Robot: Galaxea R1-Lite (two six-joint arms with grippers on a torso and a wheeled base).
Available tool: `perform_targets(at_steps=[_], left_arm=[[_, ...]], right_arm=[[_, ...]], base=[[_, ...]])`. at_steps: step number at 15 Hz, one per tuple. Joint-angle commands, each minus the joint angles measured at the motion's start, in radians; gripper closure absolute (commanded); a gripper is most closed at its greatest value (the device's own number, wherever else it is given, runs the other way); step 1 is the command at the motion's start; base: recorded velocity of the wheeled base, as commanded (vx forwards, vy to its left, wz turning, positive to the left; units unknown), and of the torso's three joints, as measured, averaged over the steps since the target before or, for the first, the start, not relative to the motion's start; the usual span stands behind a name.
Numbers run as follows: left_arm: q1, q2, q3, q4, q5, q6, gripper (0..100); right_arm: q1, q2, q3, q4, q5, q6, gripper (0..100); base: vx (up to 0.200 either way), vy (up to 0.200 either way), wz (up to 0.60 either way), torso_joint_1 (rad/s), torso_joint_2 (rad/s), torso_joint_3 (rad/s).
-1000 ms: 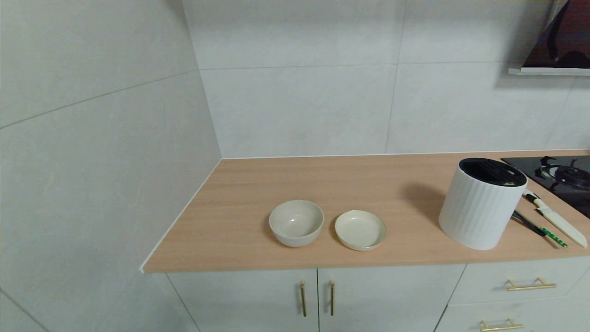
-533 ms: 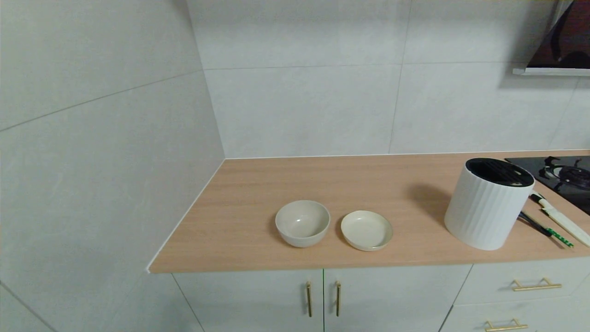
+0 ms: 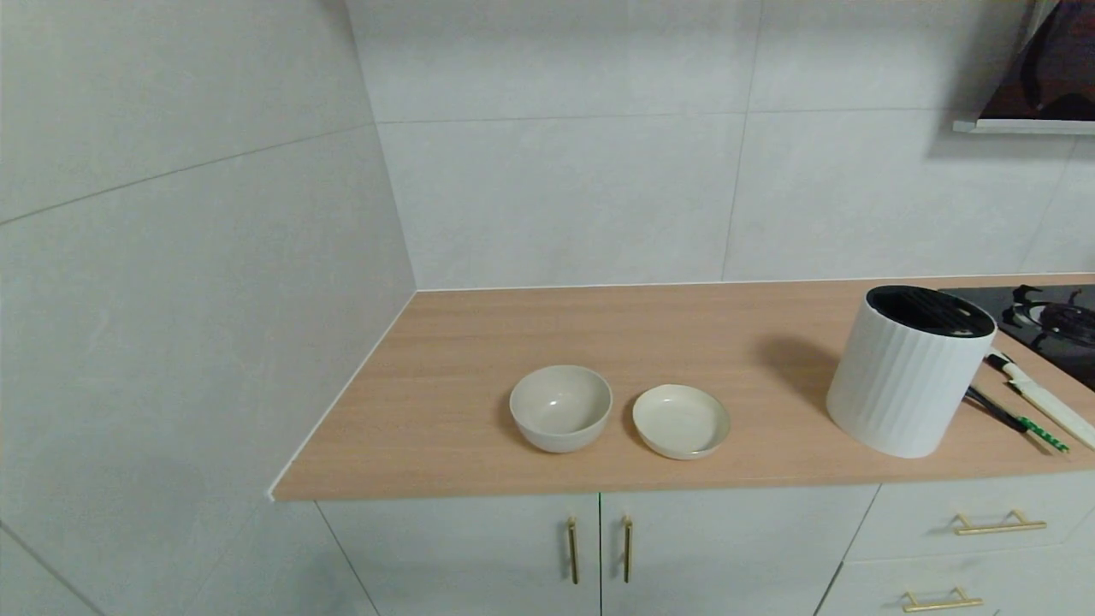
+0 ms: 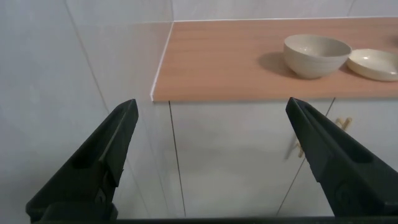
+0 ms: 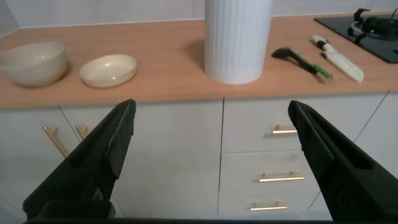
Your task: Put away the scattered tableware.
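Observation:
A beige bowl (image 3: 560, 418) and a shallow cream plate (image 3: 681, 421) sit side by side near the front of the wooden counter (image 3: 616, 334). To their right stands a white ribbed holder (image 3: 908, 370) with a black slotted top. Beside it lie dark chopsticks with green ends (image 3: 1018, 419) and a white-handled knife (image 3: 1042, 399). My left gripper (image 4: 208, 109) is open, held low in front of the cabinet, short of the bowl (image 4: 316, 55) and plate (image 4: 375, 63). My right gripper (image 5: 211, 109) is open too, before the cabinet below the holder (image 5: 237, 38), plate (image 5: 109, 70) and knife (image 5: 337, 57).
Tiled walls close the counter at the back and left. A black gas hob (image 3: 1048, 321) lies at the far right under a range hood (image 3: 1031, 77). White cabinet doors with gold handles (image 3: 599, 547) and drawers (image 3: 997, 524) sit under the counter.
The head view is almost unchanged, so everything sits at nearly the same place in the picture. The objects themselves have not moved.

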Motion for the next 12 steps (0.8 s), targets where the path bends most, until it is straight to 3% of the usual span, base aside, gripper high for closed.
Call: perform_targets(at_steps=[1,12], left_arm=[[0.0,0.002,0.0,0.0,0.0,0.0,0],[0.0,0.002,0.0,-0.002,0.0,0.0,0]], right_arm=[[0.0,0.001,0.0,0.0,0.001,-0.001,0],[0.0,0.001,0.0,0.0,-0.001,0.0,0]], base=[[0.0,0.0,0.0,-0.222,0.48,0.251],[0.0,0.0,0.0,-0.242,0.54,0.29]])
